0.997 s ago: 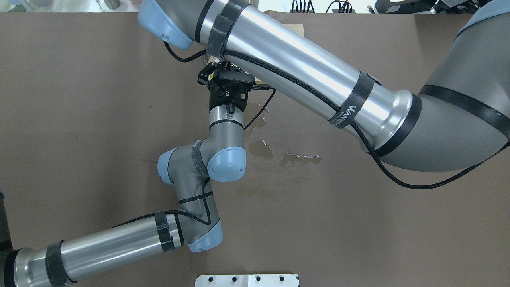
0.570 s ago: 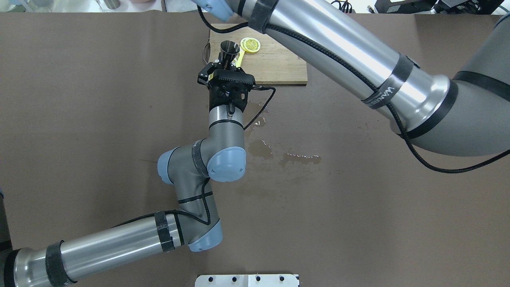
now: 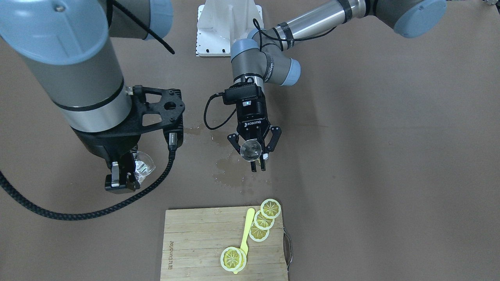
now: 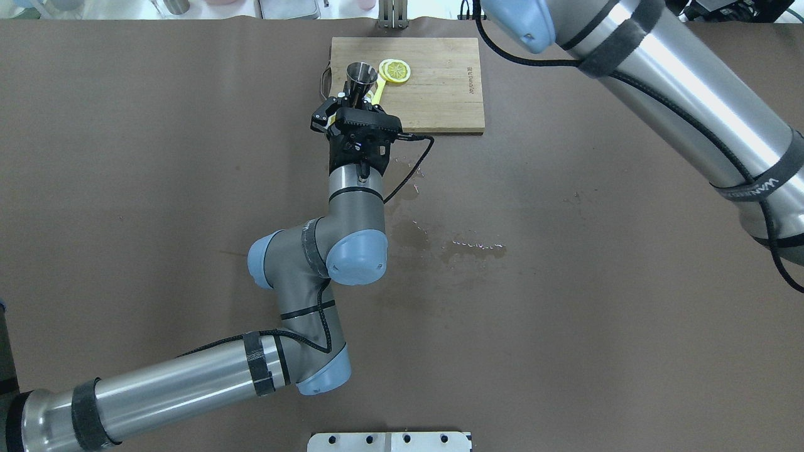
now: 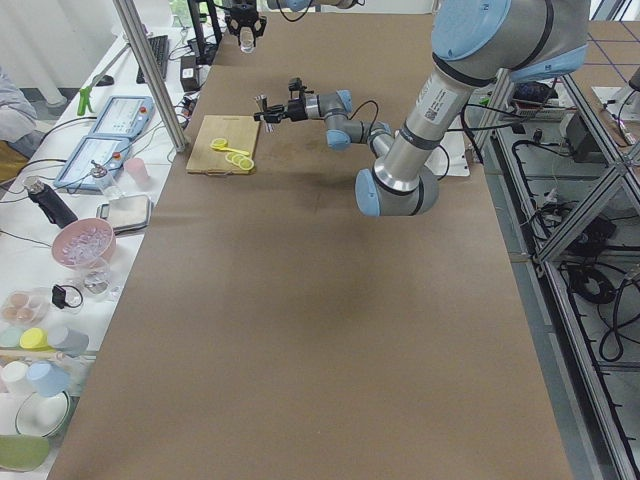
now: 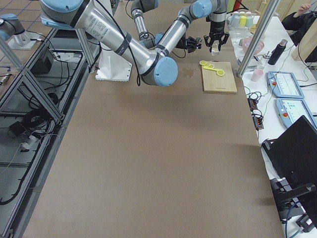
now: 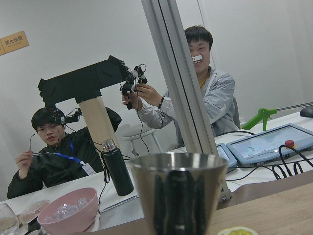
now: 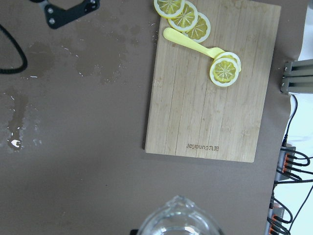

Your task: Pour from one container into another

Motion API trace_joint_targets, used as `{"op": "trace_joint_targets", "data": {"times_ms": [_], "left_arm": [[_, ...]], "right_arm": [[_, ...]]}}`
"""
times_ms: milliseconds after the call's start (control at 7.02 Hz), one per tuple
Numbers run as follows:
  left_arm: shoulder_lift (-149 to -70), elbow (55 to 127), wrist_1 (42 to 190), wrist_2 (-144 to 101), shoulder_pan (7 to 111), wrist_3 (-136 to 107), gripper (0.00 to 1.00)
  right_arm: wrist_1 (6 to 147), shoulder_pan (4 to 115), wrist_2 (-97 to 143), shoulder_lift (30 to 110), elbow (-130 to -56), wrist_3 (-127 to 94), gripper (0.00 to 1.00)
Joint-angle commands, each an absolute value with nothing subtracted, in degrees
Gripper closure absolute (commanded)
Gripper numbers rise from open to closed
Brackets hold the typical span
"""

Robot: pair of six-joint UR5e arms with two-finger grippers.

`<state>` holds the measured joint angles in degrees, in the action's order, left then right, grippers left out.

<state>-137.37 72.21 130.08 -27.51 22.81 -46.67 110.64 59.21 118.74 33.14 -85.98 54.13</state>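
Note:
My left gripper (image 3: 258, 166) is shut on the waist of the grey steel jigger (image 3: 250, 150), which stands upright in it above the table. The jigger (image 4: 362, 74) shows just before the board's near corner, and its upper cone (image 7: 178, 193) shows at the bottom middle of the left wrist view. The right gripper (image 3: 121, 177) hangs high over the table, pointing down, shut on the small clear glass cup (image 3: 143, 167). That cup's rim (image 8: 178, 218) shows at the bottom of the right wrist view. Cup and jigger are well apart. I cannot see what either one holds.
A wooden cutting board (image 4: 433, 100) at the table's far edge carries lemon slices (image 4: 397, 71) and a yellow spoon (image 3: 245, 230). Wet patches (image 4: 440, 242) darken the brown table near its middle. People sit beyond the far edge.
The right arm has swung away to the right in the overhead view, uncovering the cutting board and the jigger. The left arm and jigger have stayed put.

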Motion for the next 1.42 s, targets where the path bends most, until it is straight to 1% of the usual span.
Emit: {"op": "trace_joint_targets", "data": {"times_ms": [0, 570, 854, 997, 1139, 1281], "left_arm": [[-137.3, 72.2, 130.1, -27.6, 22.8, -46.7, 1.00], [-137.1, 72.1, 130.2, -27.6, 22.9, -46.7, 1.00], [-136.2, 72.2, 130.3, -27.6, 23.1, -46.7, 1.00], [-134.2, 72.5, 133.6, -28.6, 23.8, -46.7, 1.00], [-132.2, 72.5, 135.9, -29.3, 24.1, -46.7, 1.00], [-130.1, 72.4, 139.7, -29.4, 24.2, -46.7, 1.00]], "right_arm": [[100.5, 60.3, 122.3, 42.7, -91.9, 49.8, 1.00], [79.3, 61.3, 128.7, 57.0, -96.8, 36.2, 1.00], [68.1, 62.6, 131.3, 63.2, -96.6, 29.7, 1.00], [65.2, 63.7, 133.8, 64.8, -96.5, 26.1, 1.00], [64.9, 65.8, 136.3, 65.5, -96.3, 21.4, 1.00], [64.6, 67.1, 138.3, 67.1, -96.2, 21.2, 1.00]]}}
